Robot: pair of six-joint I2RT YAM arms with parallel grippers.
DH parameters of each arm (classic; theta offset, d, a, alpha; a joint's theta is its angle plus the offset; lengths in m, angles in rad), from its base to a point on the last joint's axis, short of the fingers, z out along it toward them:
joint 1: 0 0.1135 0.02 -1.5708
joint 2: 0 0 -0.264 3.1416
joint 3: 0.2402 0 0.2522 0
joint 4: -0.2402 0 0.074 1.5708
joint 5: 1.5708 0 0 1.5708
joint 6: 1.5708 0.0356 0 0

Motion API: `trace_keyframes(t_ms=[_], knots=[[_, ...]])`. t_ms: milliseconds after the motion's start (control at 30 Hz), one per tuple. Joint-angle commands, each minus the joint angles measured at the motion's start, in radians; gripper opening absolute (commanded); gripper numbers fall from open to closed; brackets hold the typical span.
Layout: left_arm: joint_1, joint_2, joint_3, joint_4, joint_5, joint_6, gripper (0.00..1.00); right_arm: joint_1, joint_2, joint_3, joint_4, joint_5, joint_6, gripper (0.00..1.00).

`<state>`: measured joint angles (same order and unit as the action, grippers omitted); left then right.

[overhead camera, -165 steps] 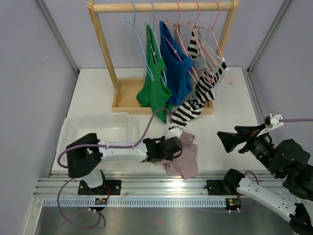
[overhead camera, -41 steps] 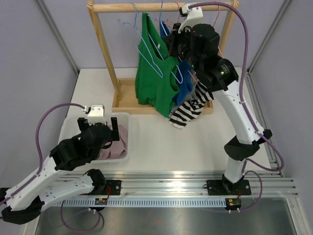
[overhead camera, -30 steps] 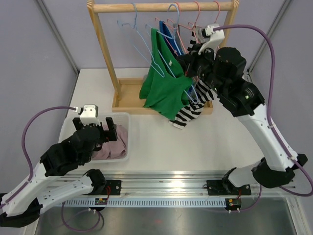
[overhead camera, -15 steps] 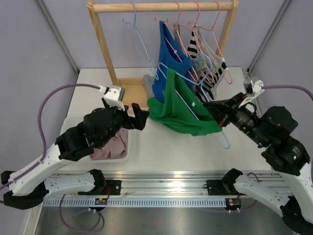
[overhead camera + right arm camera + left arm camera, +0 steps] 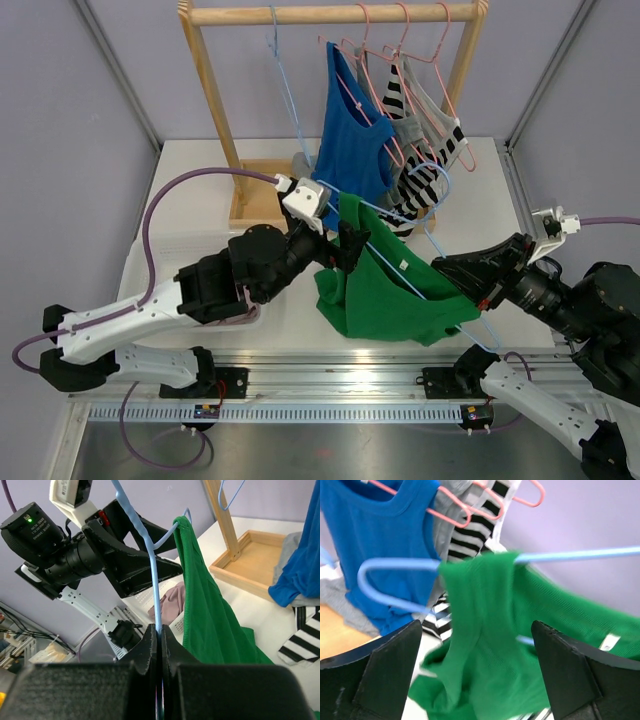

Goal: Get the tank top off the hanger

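Observation:
The green tank top hangs on a light-blue wire hanger, held off the rack above the table's front middle. My right gripper is shut on the hanger wire, its jaws pinched on it, with the green tank top draped just to the left. My left gripper is open at the top's upper left edge. In the left wrist view the green tank top fills the gap between its wide-apart fingers, and the hanger runs above them.
A wooden rack at the back holds a blue top and striped and grey garments on pink hangers, plus an empty blue hanger. A white basket with a pink garment sits under my left arm.
The right arm has pulled the hanger and green top off the rack and down toward the front. The left arm has swung from the basket to the top's edge.

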<state>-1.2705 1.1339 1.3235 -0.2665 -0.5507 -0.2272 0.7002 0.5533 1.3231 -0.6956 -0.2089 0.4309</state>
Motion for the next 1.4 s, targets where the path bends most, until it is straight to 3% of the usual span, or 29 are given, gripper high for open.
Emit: trace_keyframes(t_ms=[0, 100, 167, 233, 333, 500, 533, 633, 700, 967, 1133, 1300, 1367], knots=[[-0.020, 0.004, 0.029, 0.157, -0.051, 0.057, 0.90, -0.002, 0.003, 0.016, 0.021, -0.049, 0.046, 0.00], [-0.021, 0.023, 0.028, 0.151, -0.093, 0.071, 0.69, -0.001, 0.000, 0.021, 0.015, -0.064, 0.049, 0.00], [-0.021, 0.029, 0.029, 0.138, -0.141, 0.072, 0.41, -0.002, 0.000, 0.028, 0.011, -0.050, 0.043, 0.00], [-0.021, 0.030, 0.026, 0.127, -0.167, 0.075, 0.21, -0.001, 0.000, 0.034, -0.002, -0.024, 0.031, 0.00], [-0.021, 0.023, 0.011, 0.127, -0.196, 0.081, 0.00, -0.001, 0.005, 0.044, -0.012, -0.014, 0.020, 0.00], [-0.021, 0.003, 0.003, 0.090, -0.320, 0.063, 0.00, -0.002, 0.004, 0.034, -0.047, -0.004, -0.029, 0.00], [-0.020, -0.002, -0.001, 0.081, -0.409, 0.051, 0.00, -0.002, 0.000, 0.031, -0.062, -0.018, -0.067, 0.00], [-0.009, -0.034, -0.018, 0.018, -0.582, -0.021, 0.00, -0.001, -0.015, 0.010, -0.122, -0.094, -0.132, 0.00], [0.011, -0.066, -0.033, -0.058, -0.604, -0.098, 0.00, -0.001, -0.035, -0.019, -0.127, -0.125, -0.141, 0.00], [0.163, -0.117, -0.056, -0.266, -0.457, -0.293, 0.00, -0.002, -0.150, -0.099, -0.056, -0.241, -0.178, 0.00], [0.168, -0.120, -0.099, -0.229, -0.260, -0.297, 0.00, -0.002, -0.156, -0.146, 0.034, -0.241, -0.213, 0.00], [0.166, -0.184, -0.240, -0.076, -0.017, -0.323, 0.00, -0.002, -0.219, -0.369, 0.375, -0.221, -0.222, 0.00], [0.166, -0.204, -0.302, -0.024, 0.089, -0.320, 0.00, -0.001, -0.239, -0.448, 0.518, -0.134, -0.204, 0.00]])
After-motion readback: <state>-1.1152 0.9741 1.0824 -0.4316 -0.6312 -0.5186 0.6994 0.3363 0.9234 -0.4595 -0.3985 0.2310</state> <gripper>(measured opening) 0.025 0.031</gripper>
